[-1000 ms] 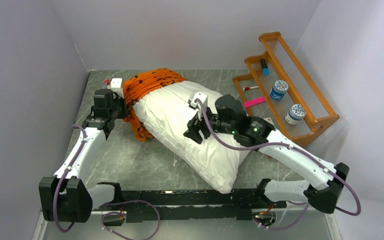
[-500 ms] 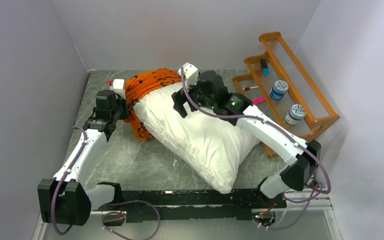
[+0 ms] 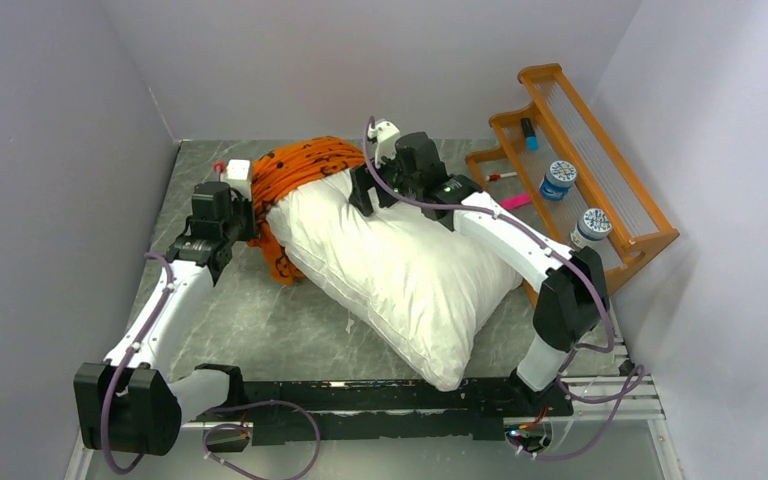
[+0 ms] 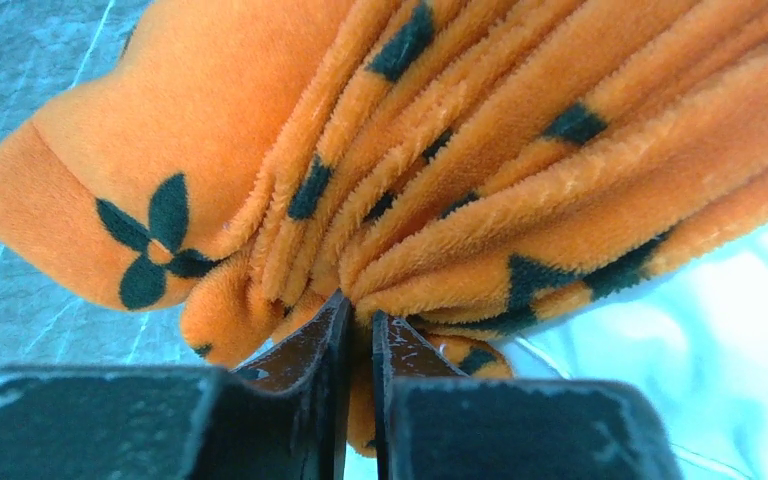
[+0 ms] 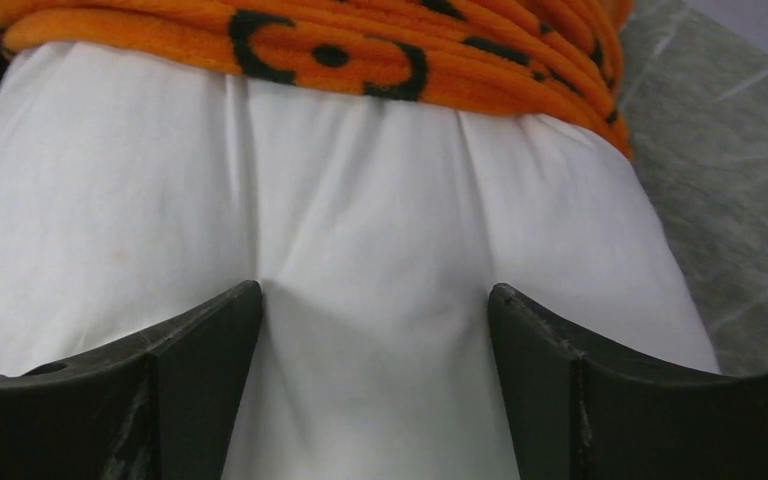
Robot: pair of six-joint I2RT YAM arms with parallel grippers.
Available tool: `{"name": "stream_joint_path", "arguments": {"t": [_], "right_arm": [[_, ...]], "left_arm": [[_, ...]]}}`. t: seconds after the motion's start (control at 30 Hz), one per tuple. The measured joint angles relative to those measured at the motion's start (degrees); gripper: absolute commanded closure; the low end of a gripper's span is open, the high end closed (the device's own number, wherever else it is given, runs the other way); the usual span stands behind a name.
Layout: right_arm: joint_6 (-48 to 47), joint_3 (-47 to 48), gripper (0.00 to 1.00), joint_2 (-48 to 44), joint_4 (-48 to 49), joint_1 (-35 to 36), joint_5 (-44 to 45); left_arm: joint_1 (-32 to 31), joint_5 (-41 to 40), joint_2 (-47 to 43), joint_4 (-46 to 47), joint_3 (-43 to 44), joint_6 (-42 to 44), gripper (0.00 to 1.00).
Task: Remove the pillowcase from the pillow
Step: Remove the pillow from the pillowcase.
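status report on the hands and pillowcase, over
Left hand shut on pillowcase, bunched at far end of pillow. Right hand open against it near the orange edge. Wooden rack at right, apart.

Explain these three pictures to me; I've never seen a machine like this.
Two robot arms are bolted at the table's near edge. The wide picture comes from a fixed camera above and behind them; the close-ups come from a camera on each wrist. A white pillow lies on the table, its orange pillowcase bunched at the far end. The left gripper is shut on a fold of pillowcase. The right gripper is open over the pillow, near the case's edge. A wooden rack stands at right.
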Motion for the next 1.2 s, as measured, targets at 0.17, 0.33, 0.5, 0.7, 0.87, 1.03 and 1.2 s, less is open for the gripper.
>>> {"name": "stream_joint_path", "arguments": {"t": [0.17, 0.33, 0.5, 0.7, 0.87, 1.03, 1.2], "right_arm": [[0.55, -7.45, 0.27, -1.84, 8.00, 0.87, -2.89], [0.24, -13.49, 0.48, -4.96, 13.31, 3.80, -3.21], [-0.48, -16.00, 0.78, -6.99, 15.17, 6.93, -3.89], [-1.84, -16.22, 1.00, -7.39, 15.37, 10.64, -2.54], [-2.82, -16.33, 1.00, -7.48, 15.37, 13.16, -0.39], [-5.35, -16.33, 1.00, -7.96, 15.04, 16.44, 2.34], [-6.88, -16.44, 1.00, -8.46, 14.64, 18.91, 3.96]], "left_arm": [[0.00, -0.37, -2.10, -0.57, -0.02, 1.16, 0.62], [0.09, -0.26, -5.18, -0.52, -0.02, 3.15, 0.45], [0.22, 3.10, -7.74, 1.60, 0.68, 4.00, 0.30], [-0.76, 11.80, -6.82, 2.29, 4.68, 5.14, 0.21], [-3.74, 15.13, -4.76, 0.85, 7.61, 6.73, 0.20], [-6.93, 16.24, -1.79, -0.83, 10.71, 8.28, 0.20], [-7.65, 16.74, 1.57, -3.26, 12.72, 9.03, 0.20]]}}
